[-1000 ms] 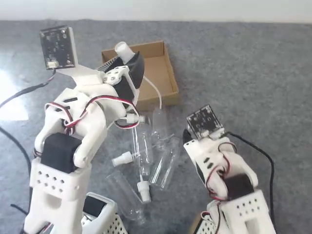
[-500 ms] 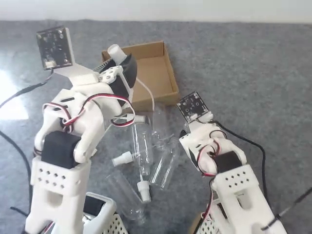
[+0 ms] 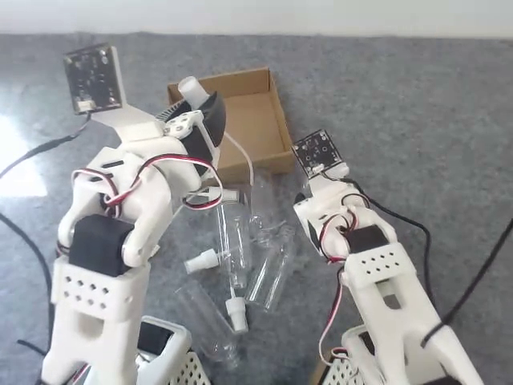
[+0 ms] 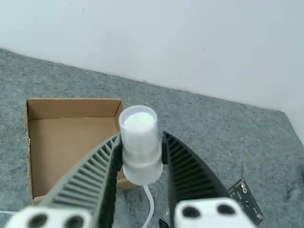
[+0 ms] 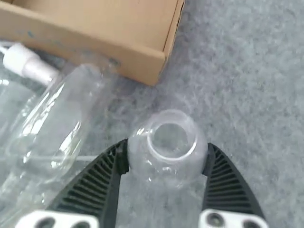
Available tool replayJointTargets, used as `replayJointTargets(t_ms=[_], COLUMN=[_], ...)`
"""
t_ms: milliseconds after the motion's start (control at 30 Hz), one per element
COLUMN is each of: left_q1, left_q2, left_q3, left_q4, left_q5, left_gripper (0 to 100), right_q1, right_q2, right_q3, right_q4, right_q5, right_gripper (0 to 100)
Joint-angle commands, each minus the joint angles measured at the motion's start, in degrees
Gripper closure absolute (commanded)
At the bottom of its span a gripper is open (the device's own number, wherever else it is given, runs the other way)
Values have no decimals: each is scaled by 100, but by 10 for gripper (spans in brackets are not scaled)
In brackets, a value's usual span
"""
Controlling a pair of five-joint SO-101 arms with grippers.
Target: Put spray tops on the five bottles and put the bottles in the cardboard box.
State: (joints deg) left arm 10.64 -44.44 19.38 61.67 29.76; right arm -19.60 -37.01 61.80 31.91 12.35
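Observation:
My left gripper (image 4: 140, 142) is shut on a white spray top (image 4: 137, 124), held above the near edge of the cardboard box (image 4: 71, 137); its thin tube (image 3: 240, 156) hangs down. In the high view that spray top (image 3: 190, 87) sits over the box (image 3: 248, 120). My right gripper (image 5: 165, 152) is shut on a clear bottle (image 5: 166, 142), which stands upright with its open mouth toward the camera, just in front of the box corner (image 5: 164, 57). Beside it lies another clear bottle (image 5: 61, 126) with a white top (image 5: 23, 61).
Several clear bottles (image 3: 268, 273) lie in a pile between the two arms, with loose white spray tops (image 3: 202, 261) among them. Grey carpet-like surface lies open to the right of the box. White arm bases stand at the near edge.
The right arm has stretched forward toward the box, its gripper now close to the box's front corner. The left arm shifted slightly left with the spray top.

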Motion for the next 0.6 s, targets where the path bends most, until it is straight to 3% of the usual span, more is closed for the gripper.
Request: replayJointTargets(t_ms=[0,367,567], left_q1=[-35,-35,-18], left_q2=[-141,-949,-1890], left_q3=[-48,312,1112], left_q4=[26,53,-571], left_q5=[26,18,-308], left_gripper=[987,987,987], right_q1=[145,259,233], right_q2=[400,462,-198], right_q3=[-229,-211,-193], right_q4=[-374,-505,84], right_q5=[-62,-62,-70], right_gripper=[848,848,848])
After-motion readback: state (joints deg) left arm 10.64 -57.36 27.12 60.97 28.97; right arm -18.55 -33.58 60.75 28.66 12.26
